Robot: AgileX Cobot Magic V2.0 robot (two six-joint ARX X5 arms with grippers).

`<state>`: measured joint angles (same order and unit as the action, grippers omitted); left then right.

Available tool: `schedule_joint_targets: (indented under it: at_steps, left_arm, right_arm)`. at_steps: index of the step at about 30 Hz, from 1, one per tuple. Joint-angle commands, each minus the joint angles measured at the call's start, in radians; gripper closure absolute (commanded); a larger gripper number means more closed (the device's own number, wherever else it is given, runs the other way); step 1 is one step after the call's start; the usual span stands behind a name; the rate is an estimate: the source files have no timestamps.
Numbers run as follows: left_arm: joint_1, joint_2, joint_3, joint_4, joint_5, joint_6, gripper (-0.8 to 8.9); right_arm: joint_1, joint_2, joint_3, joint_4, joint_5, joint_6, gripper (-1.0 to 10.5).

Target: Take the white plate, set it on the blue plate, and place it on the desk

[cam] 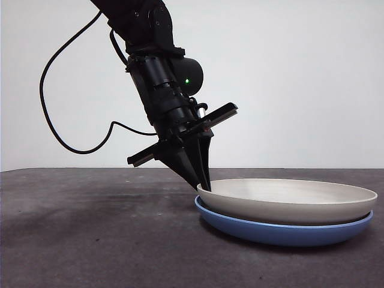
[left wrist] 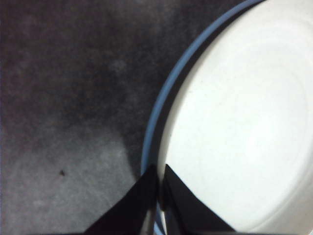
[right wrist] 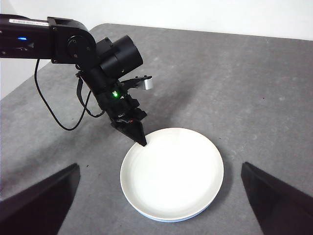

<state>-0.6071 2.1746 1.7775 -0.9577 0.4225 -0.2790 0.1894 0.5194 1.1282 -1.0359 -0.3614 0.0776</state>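
**Operator:** Starting with the biggest thing, I've got the desk (cam: 90,228), dark and mottled, running the full width of my front view. On it sits the blue plate (cam: 282,231), and the white plate (cam: 288,201) is nested right on top of it, with only a thin blue crescent showing along one side in my left wrist view.

**Colleague:** So the stacking part looks finished?

**Operator:** That's my reading. The white plate rests inside the blue one, a little off-centre. What's left, I'd guess, is letting go of it.

**Colleague:** Where are your grippers?

**Operator:** The left gripper (cam: 204,187) is down at the left rim of the white plate, jaws pinched nearly together across the rim's edge. The right gripper (right wrist: 156,205) hangs high above the table, jaws spread wide, holding nothing.

**Colleague:** How will the plate behave?

**Operator:** It looks rigid and matte, so I'd expect a decent grip, though I can't tell its material or whether it would chip. Held by one edge, a wide shallow plate will want to droop away from the jaws, so I'd judge the load as awkward rather than heavy. The raised rim is the only sensible hold. The glossy blue plate beneath may slide if dragged, so I'd let go cleanly first.
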Motion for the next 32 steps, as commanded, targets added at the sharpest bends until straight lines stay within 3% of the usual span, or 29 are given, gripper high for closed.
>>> schedule_joint_targets:
  at_steps: [1, 6, 10, 23, 32]
  left_arm:
    - [-0.010, 0.020, 0.030, 0.006, 0.003, 0.009, 8.03]
    - [-0.010, 0.020, 0.030, 0.005, 0.004, 0.018, 7.62]
    - [-0.010, 0.020, 0.037, -0.003, 0.004, 0.017, 5.78]
    - [-0.016, 0.020, 0.266, -0.159, 0.004, 0.057, 2.46]
    - [-0.018, 0.007, 0.488, -0.433, 0.003, 0.142, 2.09]
  right_arm:
    - [0.003, 0.001, 0.018, 0.008, 0.004, -0.011, 3.9]
    - [0.003, 0.001, 0.018, 0.008, 0.004, -0.011, 3.9]
    - [0.003, 0.001, 0.018, 0.008, 0.004, -0.011, 3.9]
    - [0.003, 0.001, 0.018, 0.007, -0.001, -0.011, 3.9]
    - [0.006, 0.001, 0.018, 0.010, 0.005, -0.011, 3.9]
